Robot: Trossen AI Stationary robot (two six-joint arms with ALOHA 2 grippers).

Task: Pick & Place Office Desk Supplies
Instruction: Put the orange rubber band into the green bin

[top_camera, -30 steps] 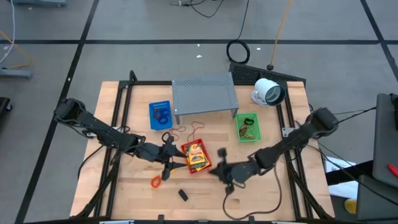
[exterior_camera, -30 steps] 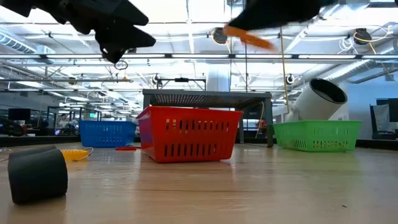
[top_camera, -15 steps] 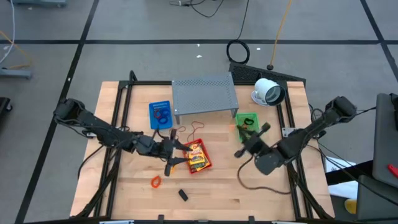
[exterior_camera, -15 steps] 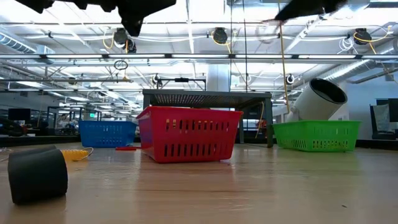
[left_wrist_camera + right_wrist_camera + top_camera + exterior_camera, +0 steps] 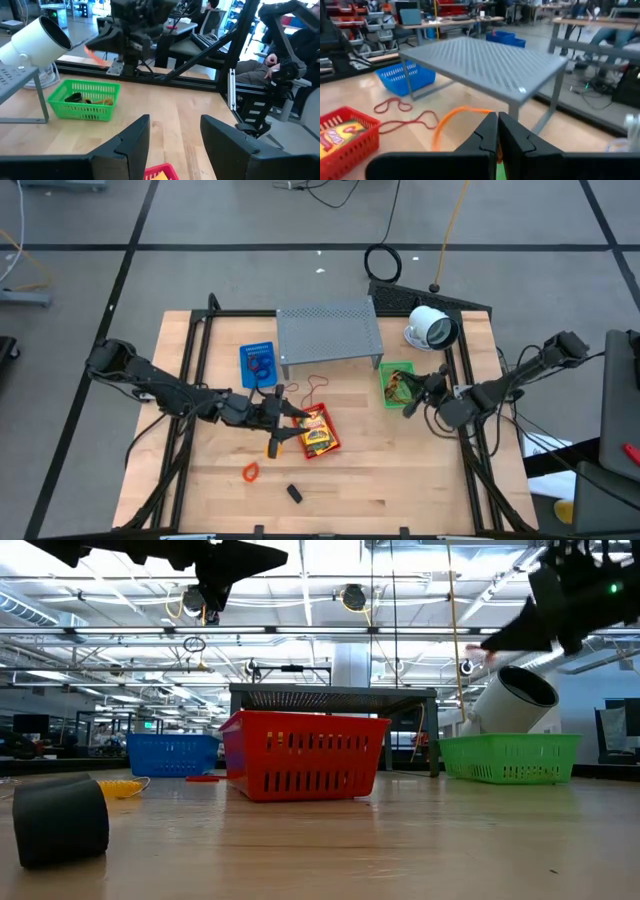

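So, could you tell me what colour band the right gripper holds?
Orange band, clearest in the right wrist view.

Yellow packets (image 5: 317,432) in red basket, orange band (image 5: 451,122) dangling, another (image 5: 250,472) on table, black clip (image 5: 294,493)

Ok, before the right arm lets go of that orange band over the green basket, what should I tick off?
1. Right tool shut on orange rubber band: ok.
2. Right tool over green basket in the high view: ok.
3. Basket has room, only a few items inside: ok.
4. Band hanging fully inside the basket rim: cannot tell.
5. Left tool open over the red basket, clear of the drop: ok.
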